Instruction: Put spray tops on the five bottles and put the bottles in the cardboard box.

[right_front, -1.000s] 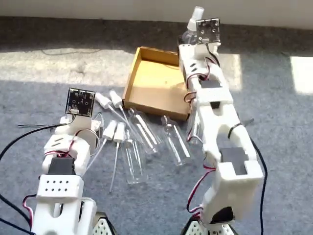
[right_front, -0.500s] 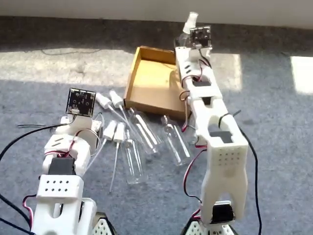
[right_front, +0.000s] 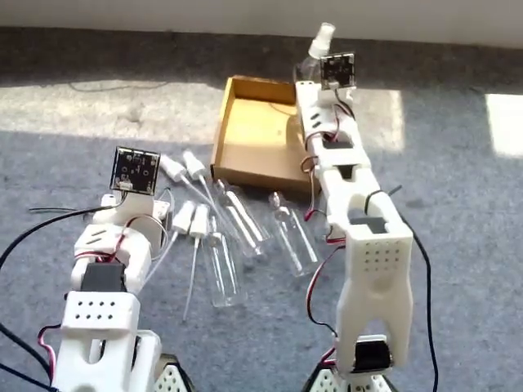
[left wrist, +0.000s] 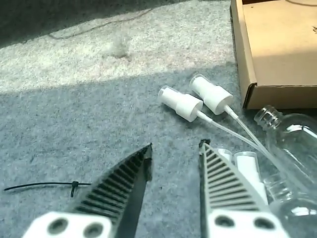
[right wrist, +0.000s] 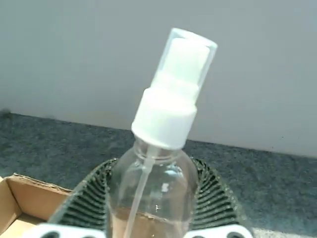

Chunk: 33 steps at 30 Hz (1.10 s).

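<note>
Four loose spray tops (right_front: 181, 216) lie on the grey table, each with its thin dip tube trailing. Two sit close to the near left corner of the cardboard box (right_front: 253, 139), and the other two sit nearer your left arm.

Beside them, several clear bottles (right_front: 225, 265) lie on their sides with bare necks, between the two arms and just in front of the box's near wall. One of them (right_front: 292, 233) lies right beside the right arm.

Your left claw (left wrist: 176, 146) hangs low over a bare patch of table, its jaws parted by a moderate gap with nothing between them. The two tops nearest the box are just beyond its tips, and a black cable tie (left wrist: 49, 186) lies off to one side.

Your right arm is stretched far out along the right wall of the box. Its claw (right wrist: 154, 166) is closed around the body of a clear capped bottle (right wrist: 153, 198), one ribbed finger (right wrist: 84, 203) on each side. That bottle already wears a white spray top (right wrist: 173, 94) and leans a little.

From the high view, the capped bottle is held up at the box's far right corner. You cannot tell whether it is over the box or just past its far wall.
</note>
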Motion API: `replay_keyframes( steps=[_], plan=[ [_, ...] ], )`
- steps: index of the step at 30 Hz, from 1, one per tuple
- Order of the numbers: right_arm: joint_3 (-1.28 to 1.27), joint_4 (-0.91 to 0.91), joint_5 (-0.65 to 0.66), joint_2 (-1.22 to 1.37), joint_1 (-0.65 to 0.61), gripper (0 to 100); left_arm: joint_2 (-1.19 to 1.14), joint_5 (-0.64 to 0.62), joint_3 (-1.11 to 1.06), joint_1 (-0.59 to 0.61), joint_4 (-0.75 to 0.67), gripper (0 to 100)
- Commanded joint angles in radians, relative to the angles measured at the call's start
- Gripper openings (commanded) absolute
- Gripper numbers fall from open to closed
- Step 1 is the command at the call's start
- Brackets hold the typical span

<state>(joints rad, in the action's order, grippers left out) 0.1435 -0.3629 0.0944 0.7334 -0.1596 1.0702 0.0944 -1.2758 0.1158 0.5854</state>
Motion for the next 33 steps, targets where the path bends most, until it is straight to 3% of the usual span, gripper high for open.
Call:
replay_keyframes(
  steps=[1,10,16,22,29,33],
  plan=[
    [0.058,-0.018,0.011,-0.024,0.016,0.5,0.010,-0.005,0.005,-0.019,-0.015,15],
    [0.007,-0.019,0.014,-0.025,0.013,0.5,0.010,-0.005,0.005,-0.019,-0.015,15],
    [0.004,-0.019,0.180,-0.022,-0.001,0.5,0.010,-0.005,0.004,-0.019,-0.015,15],
    [-0.010,-0.016,0.180,-0.019,-0.001,0.6,0.010,-0.005,0.004,-0.019,-0.015,15],
    [-0.036,-0.016,0.081,-0.013,0.002,0.9,0.010,-0.005,0.004,-0.019,-0.015,15],
    [-0.038,-0.016,0.075,-0.013,0.002,9.4,0.010,-0.005,0.004,-0.019,-0.015,15]
  ],
)
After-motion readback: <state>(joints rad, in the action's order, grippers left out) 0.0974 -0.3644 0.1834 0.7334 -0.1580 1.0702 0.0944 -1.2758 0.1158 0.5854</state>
